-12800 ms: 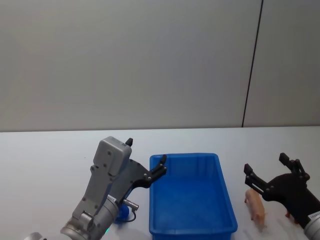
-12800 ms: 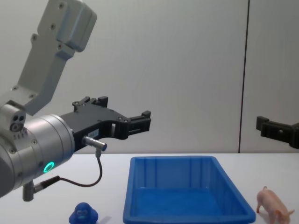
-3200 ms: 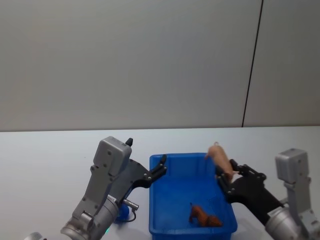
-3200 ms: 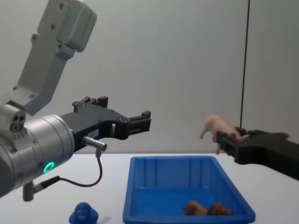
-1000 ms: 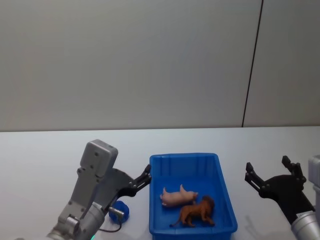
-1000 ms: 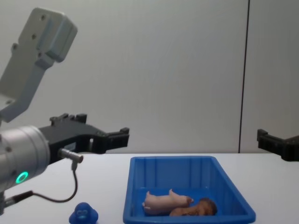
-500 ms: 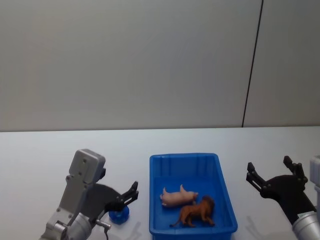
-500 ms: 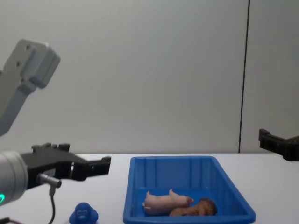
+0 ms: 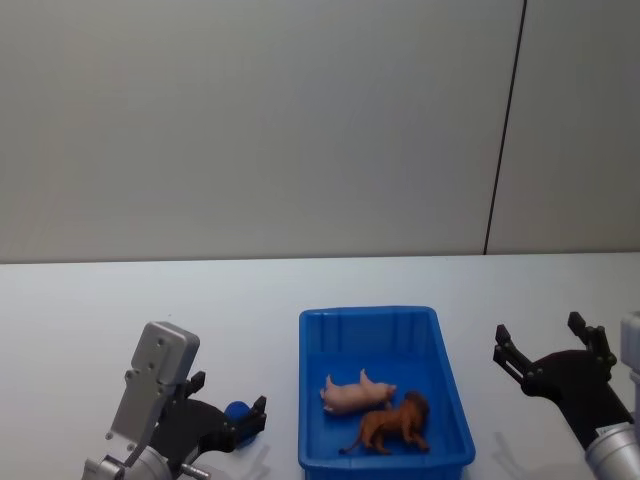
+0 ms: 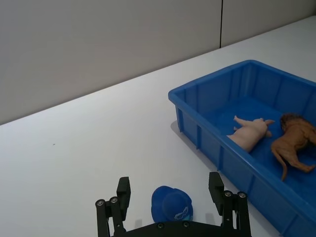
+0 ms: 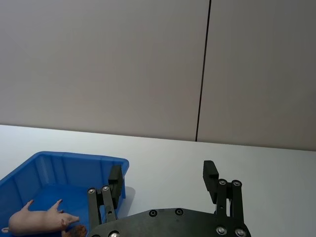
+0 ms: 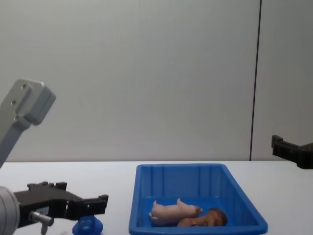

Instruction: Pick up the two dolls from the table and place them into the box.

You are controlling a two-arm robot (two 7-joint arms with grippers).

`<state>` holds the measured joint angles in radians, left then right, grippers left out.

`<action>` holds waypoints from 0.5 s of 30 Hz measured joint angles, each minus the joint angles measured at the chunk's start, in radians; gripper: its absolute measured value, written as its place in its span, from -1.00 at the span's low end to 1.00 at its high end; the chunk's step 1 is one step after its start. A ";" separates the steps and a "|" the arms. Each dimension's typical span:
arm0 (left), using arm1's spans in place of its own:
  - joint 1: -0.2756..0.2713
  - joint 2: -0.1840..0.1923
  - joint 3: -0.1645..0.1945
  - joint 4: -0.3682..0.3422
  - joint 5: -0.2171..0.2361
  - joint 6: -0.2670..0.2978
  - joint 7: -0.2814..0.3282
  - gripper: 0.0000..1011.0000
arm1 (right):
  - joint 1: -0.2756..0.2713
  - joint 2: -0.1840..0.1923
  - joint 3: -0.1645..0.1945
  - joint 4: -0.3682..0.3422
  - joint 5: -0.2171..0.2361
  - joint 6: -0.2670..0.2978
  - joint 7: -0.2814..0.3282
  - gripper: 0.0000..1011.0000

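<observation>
Light is bright, even and diffuse, seemingly from overhead, with no glare on the white table point(image 9: 80, 330). Shadows are faint: a soft grey patch lies beside the blue box point(image 10: 247, 123) in the left wrist view. All four pictures look sharp, without visible edge distortion.

Glossy blue plastic box point(image 9: 453, 400), smooth matt white table point(image 9: 90, 320).

wall point(image 9: 250, 120): plain grey | seam point(image 9: 503, 130): dark vertical | table point(image 9: 100, 300): white
</observation>
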<state>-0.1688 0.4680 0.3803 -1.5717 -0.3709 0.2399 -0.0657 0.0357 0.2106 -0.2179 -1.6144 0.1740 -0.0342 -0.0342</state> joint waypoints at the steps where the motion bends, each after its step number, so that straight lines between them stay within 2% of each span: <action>1: -0.002 -0.002 -0.001 0.010 -0.001 0.000 -0.007 0.98 | 0.000 0.000 0.000 0.000 0.000 0.000 0.000 0.98; 9: -0.020 -0.014 -0.002 0.064 -0.006 -0.001 -0.051 0.97 | 0.000 0.000 0.000 0.000 0.000 0.000 -0.001 0.98; 12: -0.024 -0.017 -0.002 0.077 -0.007 -0.001 -0.065 0.81 | 0.000 0.000 0.000 0.000 0.000 0.000 -0.001 0.98; 14: -0.029 -0.020 -0.002 0.090 -0.008 -0.001 -0.080 0.79 | 0.000 0.000 0.000 0.000 0.000 0.000 -0.001 0.98; 15: -0.031 -0.021 -0.002 0.095 -0.008 -0.001 -0.085 0.70 | 0.000 0.000 0.000 0.000 0.000 0.000 -0.001 0.98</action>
<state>-0.1996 0.4470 0.3780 -1.4766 -0.3785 0.2387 -0.1504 0.0354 0.2106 -0.2180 -1.6145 0.1739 -0.0341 -0.0349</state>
